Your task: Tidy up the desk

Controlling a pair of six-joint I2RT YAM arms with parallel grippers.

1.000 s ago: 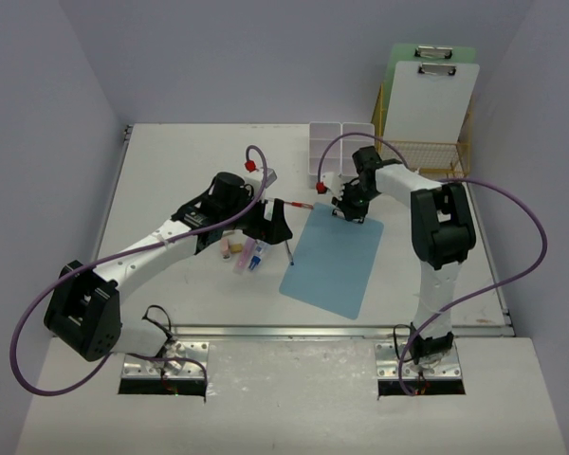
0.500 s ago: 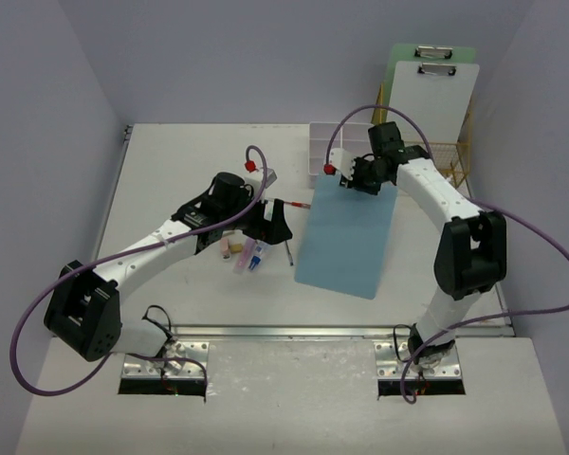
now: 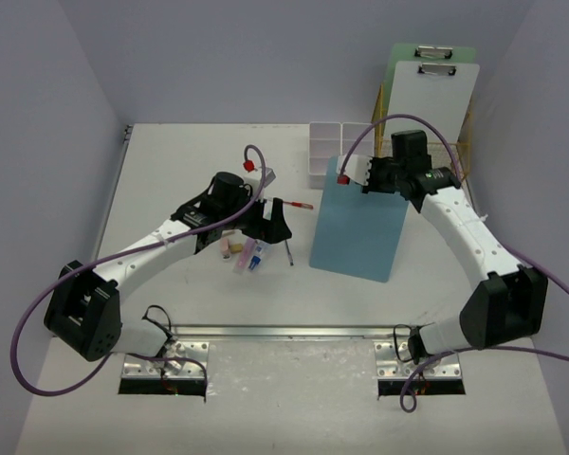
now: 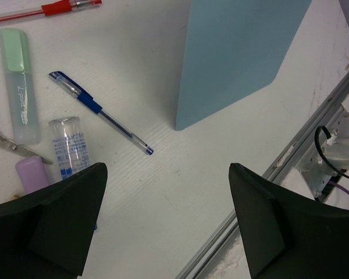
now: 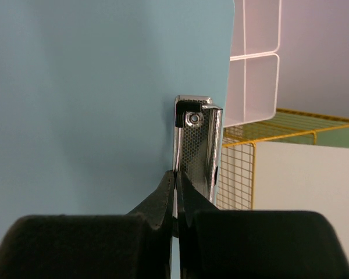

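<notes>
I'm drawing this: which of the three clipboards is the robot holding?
The blue clipboard: the right gripper pinches its clip. The green one and white one stand in the rack.

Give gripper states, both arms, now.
Left gripper: open, holding nothing.
Right gripper: shut on the blue clipboard, by its metal clip.

Right gripper (image 3: 368, 178) clamped on far edge of blue clipboard (image 3: 360, 232) over white desk (image 3: 171, 171), left gripper (image 3: 273, 227), jaws apart, by scattered stationery (image 3: 245, 254) left of the clipboard, organizer box (image 3: 324, 152) beyond.
</notes>
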